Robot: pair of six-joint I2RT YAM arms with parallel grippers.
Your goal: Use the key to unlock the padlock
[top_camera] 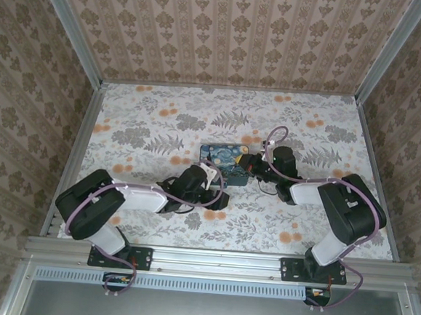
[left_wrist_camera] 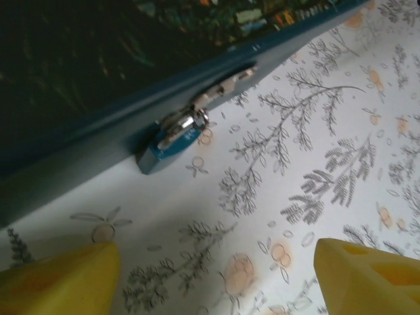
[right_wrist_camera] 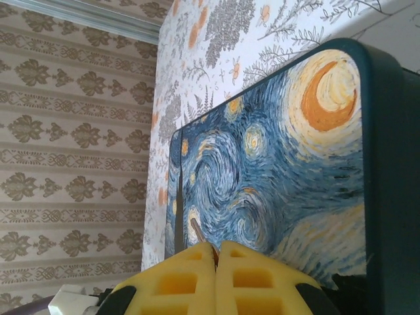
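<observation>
while the left pincer (left_wrist_camera: 213,279) gapes, the right pincer (right_wrist_camera: 216,248) pinches the key (right_wrist_camera: 197,231), tip slanting up-left.

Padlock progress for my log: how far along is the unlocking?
Done: the right gripper is shut on the key, over the box lid. In hand: the open left gripper faces the padlock. Left: the padlock hangs on the box's clasp, no key in it; inserting and turning remain.

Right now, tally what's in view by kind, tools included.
box: 1
padlock: 1
key: 1, pinched in the right tool
tools: 2, left tool and right tool
total: 5
</observation>
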